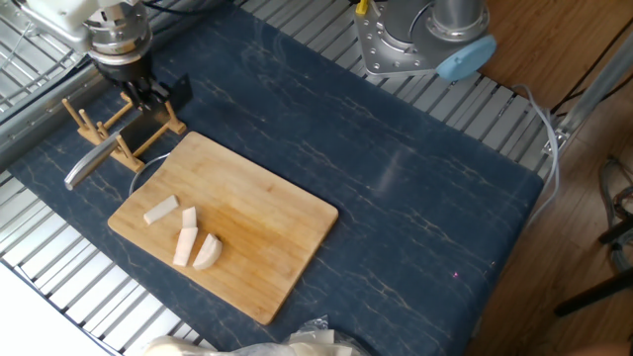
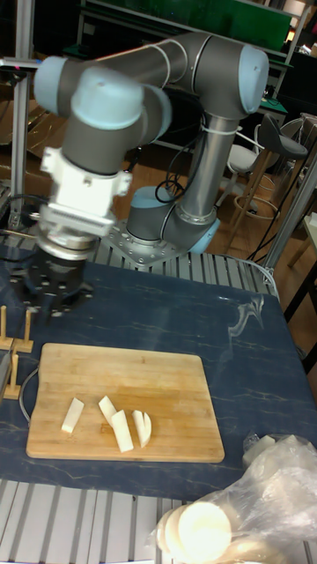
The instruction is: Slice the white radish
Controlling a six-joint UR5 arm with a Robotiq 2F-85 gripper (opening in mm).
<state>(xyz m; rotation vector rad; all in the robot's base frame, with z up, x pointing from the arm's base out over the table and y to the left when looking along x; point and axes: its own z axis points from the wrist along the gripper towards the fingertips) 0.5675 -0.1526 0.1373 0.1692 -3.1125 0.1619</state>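
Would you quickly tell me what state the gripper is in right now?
Gripper: above the knife rack, holding nothing visible; open or shut cannot be told.

Fixed view: high, looking steeply down across the worktop (image 1: 396,198).
Tall fixed view: raised above the near edge, facing the arm's base, closer in.
Shared: wooden board (image 1: 247,213) (image 2: 158,374).
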